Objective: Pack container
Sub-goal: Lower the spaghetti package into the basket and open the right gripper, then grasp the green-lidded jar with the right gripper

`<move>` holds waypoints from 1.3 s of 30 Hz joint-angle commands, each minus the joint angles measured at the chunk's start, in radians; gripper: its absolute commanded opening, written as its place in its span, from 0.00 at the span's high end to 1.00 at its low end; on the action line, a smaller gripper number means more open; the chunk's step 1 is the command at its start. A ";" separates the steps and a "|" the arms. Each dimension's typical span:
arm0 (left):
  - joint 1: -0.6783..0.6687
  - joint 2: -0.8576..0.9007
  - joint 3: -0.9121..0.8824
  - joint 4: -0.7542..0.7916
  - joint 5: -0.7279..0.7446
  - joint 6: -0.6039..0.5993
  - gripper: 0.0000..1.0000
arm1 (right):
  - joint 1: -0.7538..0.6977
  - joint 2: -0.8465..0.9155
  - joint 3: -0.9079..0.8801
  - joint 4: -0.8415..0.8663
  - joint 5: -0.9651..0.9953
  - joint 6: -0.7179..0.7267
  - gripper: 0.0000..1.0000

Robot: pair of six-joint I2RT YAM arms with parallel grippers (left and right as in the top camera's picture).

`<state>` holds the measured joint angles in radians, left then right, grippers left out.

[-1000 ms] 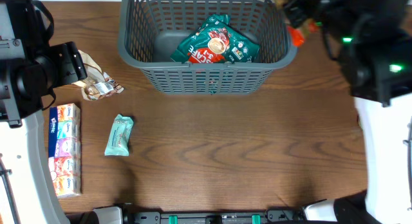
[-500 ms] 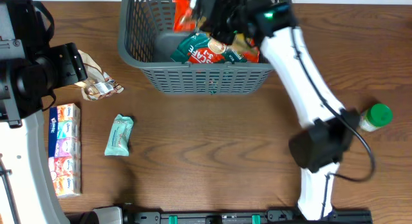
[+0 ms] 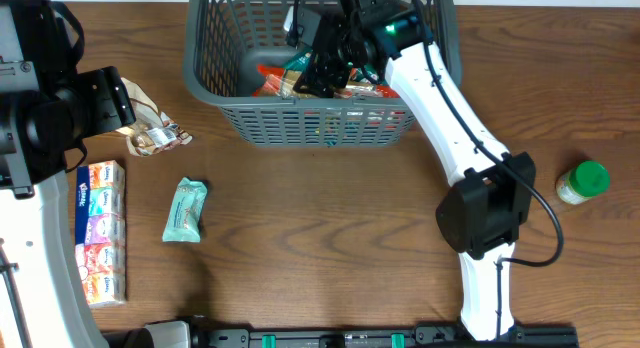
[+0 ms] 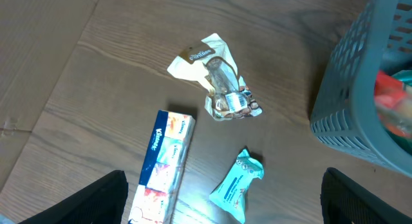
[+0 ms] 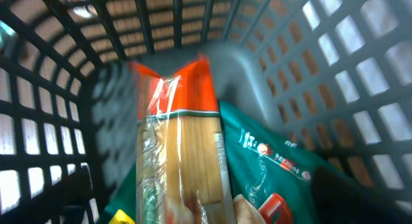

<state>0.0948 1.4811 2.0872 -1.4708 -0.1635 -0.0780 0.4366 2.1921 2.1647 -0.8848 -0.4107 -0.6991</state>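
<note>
The container (image 3: 320,123) is a dark grey slotted basket at the top centre of the table. My right gripper (image 3: 318,73) reaches down inside it. In the right wrist view its jaws (image 5: 206,185) stand open. Between and below them an orange and clear pasta packet (image 5: 183,140) lies loose on a green packet (image 5: 270,172), against the basket wall (image 5: 322,69). My left gripper (image 3: 120,103) hovers at the left of the table, open and empty (image 4: 222,198), well above the items there.
A crumpled beige wrapper (image 3: 155,133) (image 4: 219,82), a teal packet (image 3: 185,210) (image 4: 235,185) and a tissue pack (image 3: 100,231) (image 4: 164,166) lie left of the basket. A green-capped bottle (image 3: 583,182) stands at the right. The basket's corner (image 4: 360,89) shows in the left wrist view.
My right arm swung from the top right into the basket with the orange packet. Its jaws have opened and the packet now lies inside. The left arm has not moved.
</note>
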 commanded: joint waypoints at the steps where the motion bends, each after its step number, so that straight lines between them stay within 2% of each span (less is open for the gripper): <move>1: -0.003 0.004 0.002 -0.006 -0.001 -0.005 0.19 | -0.005 -0.115 0.056 0.036 -0.085 0.061 0.01; 4: -0.003 0.004 0.002 -0.005 -0.001 -0.005 0.19 | -0.051 -0.181 0.123 0.076 -0.087 0.187 0.01; 7: -0.003 0.004 0.002 -0.005 -0.001 -0.005 0.19 | -0.142 -0.232 0.214 0.040 -0.069 0.362 0.01; 13: -0.003 0.004 0.002 -0.002 -0.001 -0.009 0.19 | -0.460 -0.306 0.363 -0.336 0.174 0.809 0.01; 16: -0.003 0.004 0.002 0.002 -0.001 -0.009 0.20 | -0.634 -0.337 0.371 -0.489 0.174 0.918 0.01; 20: -0.003 0.004 0.002 0.009 -0.001 -0.009 0.19 | -0.814 -0.362 0.371 -0.666 0.198 0.946 0.01; 24: -0.003 0.004 0.002 0.010 -0.001 -0.009 0.19 | -0.906 -0.366 0.366 -0.814 0.330 0.967 0.01; 28: -0.003 0.004 0.002 0.010 -0.001 -0.009 0.19 | -0.941 -0.409 0.245 -0.814 0.353 0.966 0.01; 34: -0.003 0.004 0.002 0.005 -0.001 -0.009 0.20 | -0.963 -0.549 -0.103 -0.809 0.494 1.060 0.01; 36: -0.003 0.004 0.002 0.006 -0.001 -0.009 0.19 | -0.976 -0.575 -0.202 -0.772 0.565 1.088 0.01; 39: -0.003 0.004 0.002 0.006 -0.001 -0.009 0.20 | -1.012 -0.576 -0.299 -0.682 0.564 1.080 0.01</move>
<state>0.0944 1.4811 2.0876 -1.4620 -0.1635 -0.0784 -0.5377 1.6302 1.9350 -1.6100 0.0734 0.3378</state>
